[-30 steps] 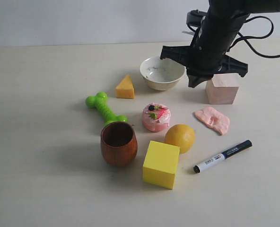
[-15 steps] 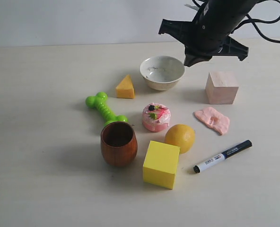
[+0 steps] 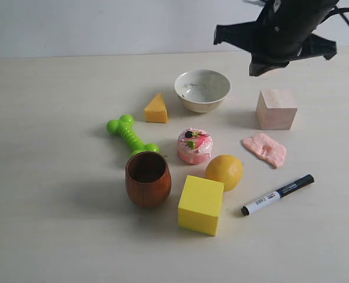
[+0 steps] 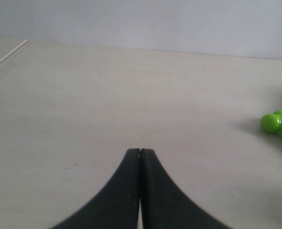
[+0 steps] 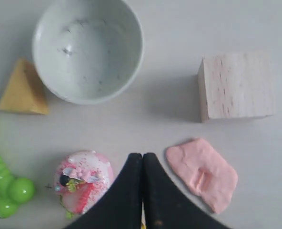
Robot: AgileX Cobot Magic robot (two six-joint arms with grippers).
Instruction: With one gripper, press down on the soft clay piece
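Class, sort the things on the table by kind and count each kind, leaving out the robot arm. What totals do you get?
Cubes: 2 (wooden cube, yellow cube)
Vessels: 2 (bowl, wooden cup)
Food shapes: 3 (cheese wedge, cake toy, orange fruit)
Bone toys: 1 (green bone toy)
Markers: 1 (marker)
Clay: 1 (soft clay piece)
Total: 10

On the pale worktop [image 3: 56,224], a white bowl [image 3: 202,89] stands between a yellow wedge [image 3: 156,109] and a wooden cube [image 3: 276,108]. A green bone toy [image 3: 130,135] ends just beside a brown cup [image 3: 148,178]. A pink cake toy [image 3: 194,145], a yellow fruit [image 3: 224,171] and a yellow block [image 3: 201,204] cluster together, with a marker [image 3: 277,194] lying nearby.
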